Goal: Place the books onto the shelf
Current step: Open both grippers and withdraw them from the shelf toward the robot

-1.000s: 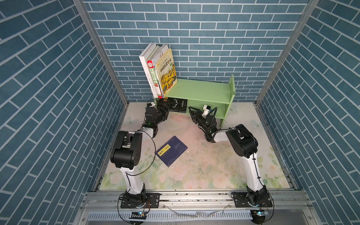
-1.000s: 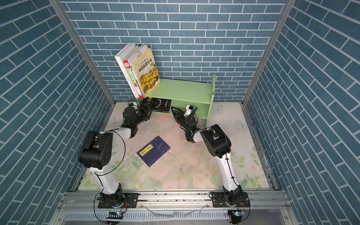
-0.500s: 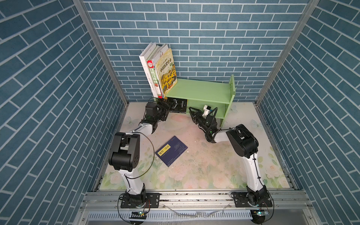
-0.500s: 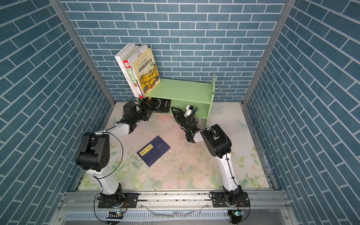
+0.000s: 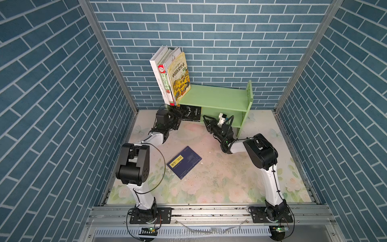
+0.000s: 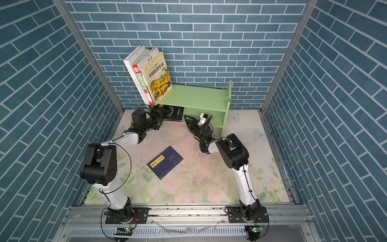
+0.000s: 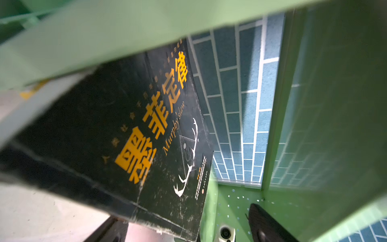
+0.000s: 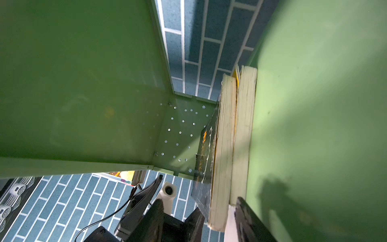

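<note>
My left jaws are spread wide at the end of the black book (image 5: 191, 113), lying flat on the lower tier of the shelf (image 5: 219, 96) under the upright books (image 5: 178, 77), so I reckon I'm just tidying it in. Navy book (image 5: 184, 162) sits out on the table (image 5: 230, 184), and the right jaws hang part-open beside the black one, holding nothing I can see; navy's next, and lying flat it'll need an edge lifted.
</note>
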Controlling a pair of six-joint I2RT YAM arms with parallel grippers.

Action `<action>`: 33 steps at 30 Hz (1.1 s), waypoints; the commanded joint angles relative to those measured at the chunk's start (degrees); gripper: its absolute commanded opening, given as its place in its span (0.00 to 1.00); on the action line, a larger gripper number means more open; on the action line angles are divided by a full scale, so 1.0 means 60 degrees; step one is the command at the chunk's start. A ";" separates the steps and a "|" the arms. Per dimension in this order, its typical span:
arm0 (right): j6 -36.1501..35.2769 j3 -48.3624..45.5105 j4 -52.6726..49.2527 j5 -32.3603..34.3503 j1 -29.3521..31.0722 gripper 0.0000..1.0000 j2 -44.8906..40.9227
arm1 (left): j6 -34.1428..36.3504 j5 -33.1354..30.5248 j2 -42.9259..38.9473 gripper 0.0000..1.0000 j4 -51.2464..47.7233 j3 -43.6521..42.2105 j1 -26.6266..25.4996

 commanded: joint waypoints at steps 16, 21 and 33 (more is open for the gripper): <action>0.0009 0.0066 0.0323 -0.0216 -0.0015 0.56 -0.0173 | -0.0542 0.0059 0.0688 0.91 0.1663 0.0119 -0.0067; 0.0020 0.0199 0.0350 -0.0277 -0.0027 0.56 -0.0087 | -0.0491 0.0092 0.0641 0.91 0.1545 0.0175 -0.0078; 0.0082 0.0172 0.0450 -0.0343 0.0004 0.56 -0.0068 | 0.0363 0.0127 0.0196 1.00 -0.0301 0.0316 -0.0082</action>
